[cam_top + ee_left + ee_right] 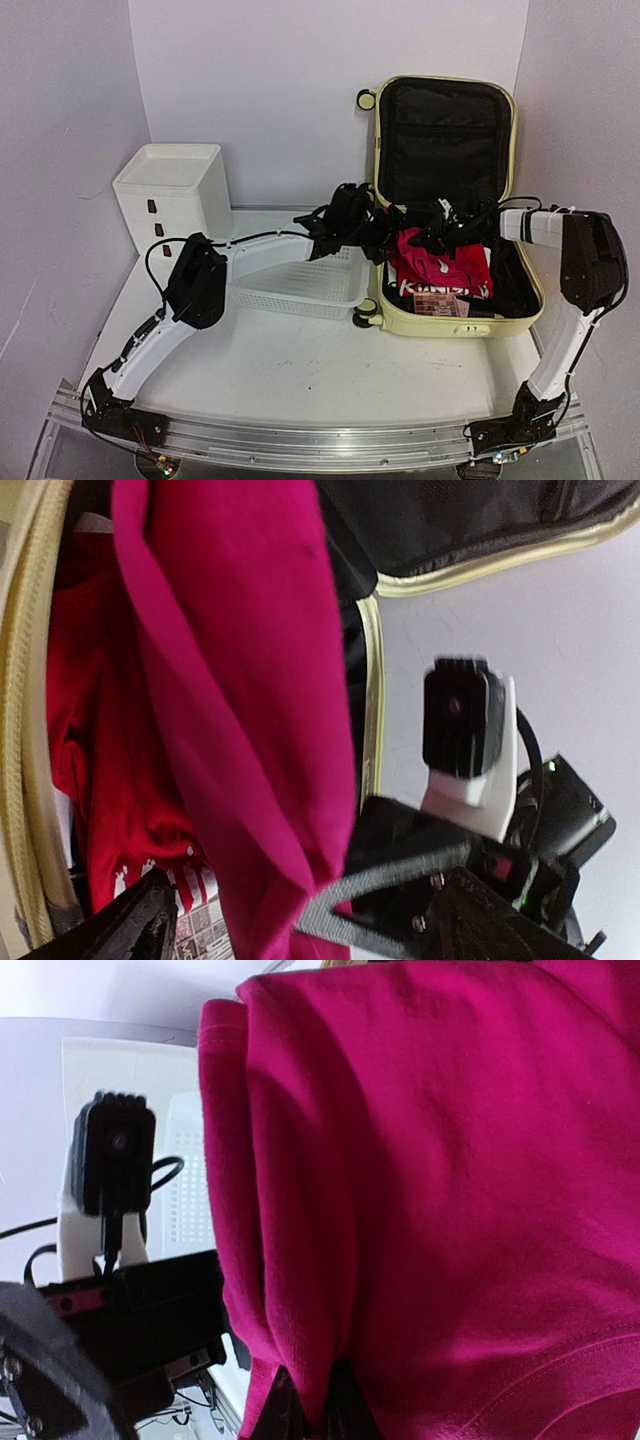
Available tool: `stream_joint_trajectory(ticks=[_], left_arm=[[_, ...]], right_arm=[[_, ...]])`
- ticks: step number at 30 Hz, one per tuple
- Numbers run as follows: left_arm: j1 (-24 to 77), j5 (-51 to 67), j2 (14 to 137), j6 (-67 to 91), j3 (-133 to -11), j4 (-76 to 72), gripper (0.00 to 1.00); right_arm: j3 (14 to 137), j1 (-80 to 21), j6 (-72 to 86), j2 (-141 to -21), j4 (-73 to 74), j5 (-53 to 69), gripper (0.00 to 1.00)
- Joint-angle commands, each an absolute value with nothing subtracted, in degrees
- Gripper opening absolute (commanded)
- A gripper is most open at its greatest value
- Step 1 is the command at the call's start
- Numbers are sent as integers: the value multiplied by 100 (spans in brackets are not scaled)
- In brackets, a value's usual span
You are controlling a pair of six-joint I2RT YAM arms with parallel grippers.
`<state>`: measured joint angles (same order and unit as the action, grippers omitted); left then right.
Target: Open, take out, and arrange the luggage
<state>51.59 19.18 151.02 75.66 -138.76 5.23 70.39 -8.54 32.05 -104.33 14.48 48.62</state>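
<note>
While the right claw (pixel 312 1412) is pinched shut on one magenta garment (pixel 430 1190), the left claw (pixel 365 232) holds its jaws wide apart with that cloth hanging between them. One pale yellow luggage (pixel 420 326) lies open at right centre of the bench (pixel 300 370), its lid upright, with one red garment (pixel 450 278) inside. One white basket (pixel 300 285) sits just left of it. The top view shows the one drawer box (pixel 170 195), at upper left.

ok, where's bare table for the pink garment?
Bare table in front of the basket and luggage, between the arm bases; a smaller patch ahead of the drawer box. Crowded at the luggage's left edge, where both arms meet at the pink garment.
</note>
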Motion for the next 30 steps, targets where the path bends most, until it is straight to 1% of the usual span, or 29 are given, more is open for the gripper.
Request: stream_joint_trajectory(ticks=[1, 5, 8, 11, 14, 15, 19, 22, 26, 29, 30], left_arm=[[5164, 1441, 15451, 7972, -13967, 536, 89], [5185, 1249, 15505, 8084, -14020, 536, 83], [5186, 1110, 15460, 7814, -14057, 544, 77], [5192, 939, 15333, 7521, -13880, 567, 73], [5208, 849, 15284, 7297, -13791, 607, 73], [5199, 852, 15291, 7283, -13784, 642, 71], [5203, 785, 15223, 7040, -13781, 742, 61], [5204, 694, 15125, 6752, -13781, 877, 51], [5203, 679, 15068, 6518, -13811, 989, 36], [5205, 676, 15039, 6432, -13816, 1056, 27], [5199, 694, 15021, 6391, -13824, 1067, 23]], right_arm=[[6948, -971, 3094, -9869, 1138, 5159, 0], [6892, -1055, 3074, -9835, 1134, 5142, 0], [6853, -1102, 3049, -9801, 1141, 5084, 0], [6846, -1178, 2968, -9799, 1227, 5007, 0], [6870, -1284, 2831, -9791, 1353, 4882, 0], [6906, -1330, 2749, -9795, 1455, 4811, 0], [6977, -1486, 2532, -9776, 1698, 4610, 0], [7013, -1567, 2395, -9767, 1873, 4464, 0], [7087, -1700, 2235, -9765, 2083, 4277, 0], [7156, -1806, 2183, -9765, 2253, 4114, 0], [7205, -1824, 2141, -9758, 2370, 4034, 5]])
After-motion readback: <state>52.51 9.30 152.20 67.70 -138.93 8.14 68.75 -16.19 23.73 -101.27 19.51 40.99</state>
